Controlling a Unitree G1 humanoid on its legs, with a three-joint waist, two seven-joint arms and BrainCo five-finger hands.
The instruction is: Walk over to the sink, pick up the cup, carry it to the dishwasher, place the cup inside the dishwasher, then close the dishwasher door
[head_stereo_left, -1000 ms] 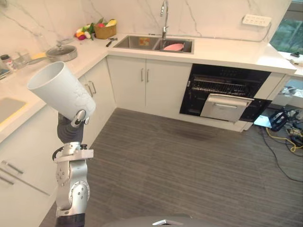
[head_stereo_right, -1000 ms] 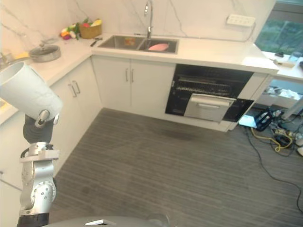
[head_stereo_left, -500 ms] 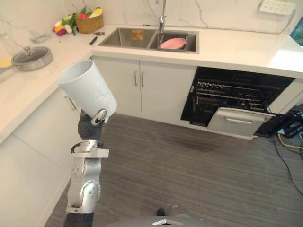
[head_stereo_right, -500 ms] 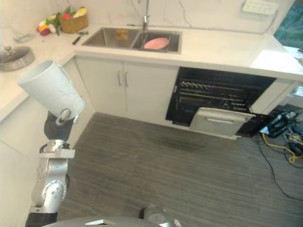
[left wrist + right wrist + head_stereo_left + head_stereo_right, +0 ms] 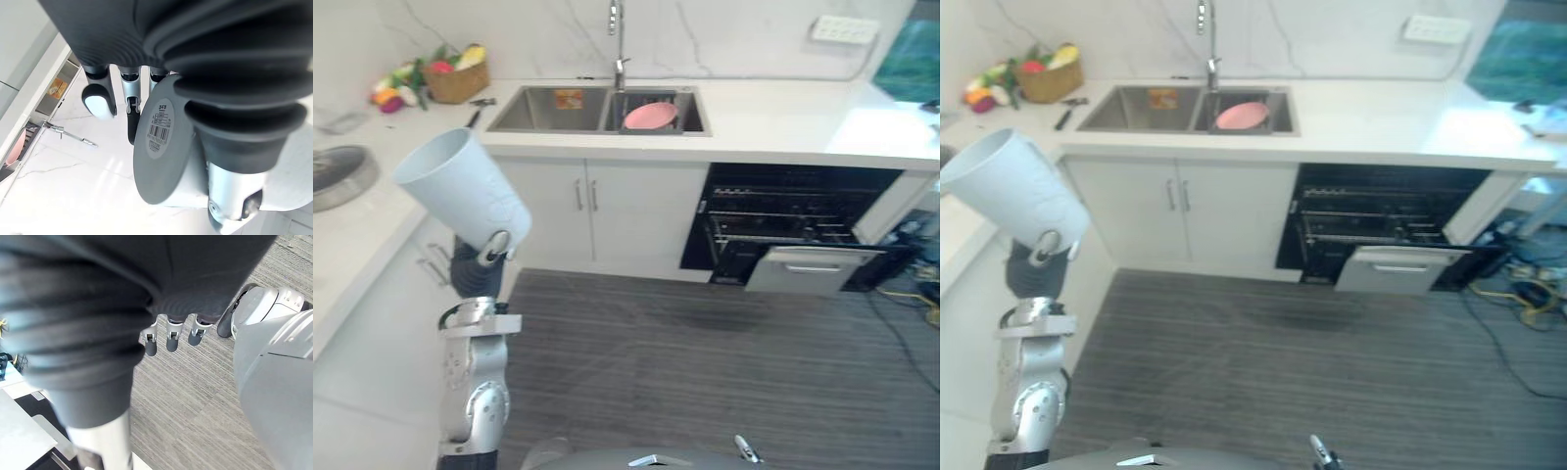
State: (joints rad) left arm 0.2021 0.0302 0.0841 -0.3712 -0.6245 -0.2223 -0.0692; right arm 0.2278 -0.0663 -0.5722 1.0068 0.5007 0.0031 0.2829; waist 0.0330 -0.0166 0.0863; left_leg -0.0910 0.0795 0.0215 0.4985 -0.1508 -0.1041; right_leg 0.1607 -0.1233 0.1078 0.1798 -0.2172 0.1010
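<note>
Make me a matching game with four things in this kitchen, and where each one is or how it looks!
Things:
1. cup
2. pink dish
3. basket
4. dishwasher door

Places or states:
A. in the sink
B. open
C. held in the left hand
D. on the counter, in the corner

Pairs: 1-C, 2-A, 3-D, 4-B
</note>
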